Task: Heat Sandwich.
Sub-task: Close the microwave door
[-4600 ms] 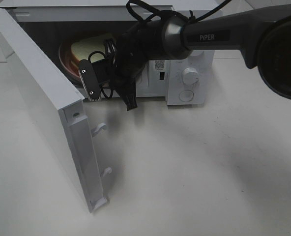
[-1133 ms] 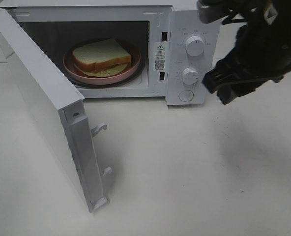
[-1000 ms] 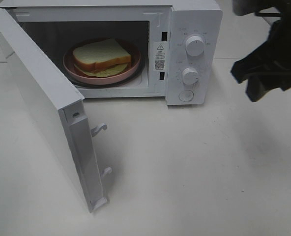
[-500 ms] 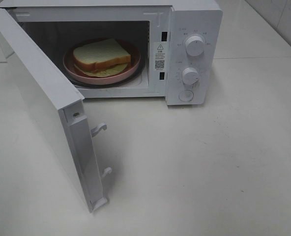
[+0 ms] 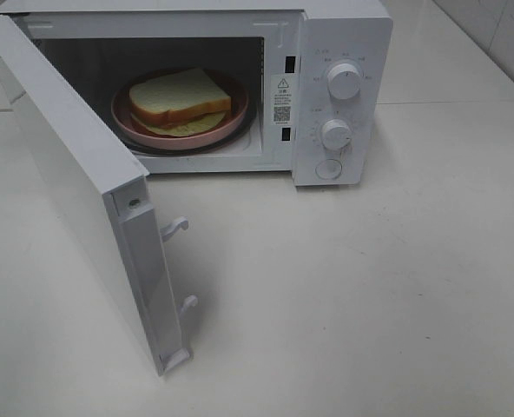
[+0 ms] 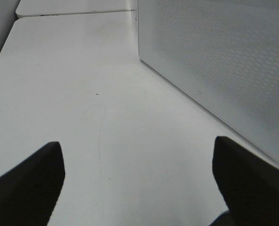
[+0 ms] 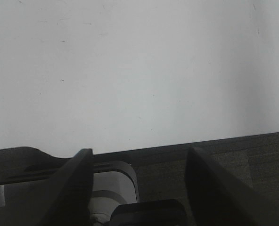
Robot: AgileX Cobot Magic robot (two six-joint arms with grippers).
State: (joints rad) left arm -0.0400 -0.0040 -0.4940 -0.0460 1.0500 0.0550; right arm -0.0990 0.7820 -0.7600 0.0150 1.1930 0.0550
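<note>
Exterior high: I see sandwich (image 5: 179,100) on pink plate (image 5: 187,141) inside microwave (image 5: 344,52), door (image 5: 66,174) swung out over white table (image 5: 370,287). Left gripper (image 6: 137,146) spread wide, empty, near door. Right gripper (image 7: 139,151) parted, empty, by table edge, dark floor (image 7: 266,155).

I see my left tool (image 6: 137,143) with its two dark fingers (image 6: 28,183) spread wide, only bare white worktop (image 6: 73,70) showing between them. Taking the tool's reach as twelve o'clock, a white dotted panel (image 6: 224,56) stands upright on the worktop from about one to three o'clock, apart from the nearer finger. A tiny dark speck (image 6: 97,93) lies toward eleven o'clock. Far out at twelve, a seam (image 6: 78,12) crosses the worktop.
</note>
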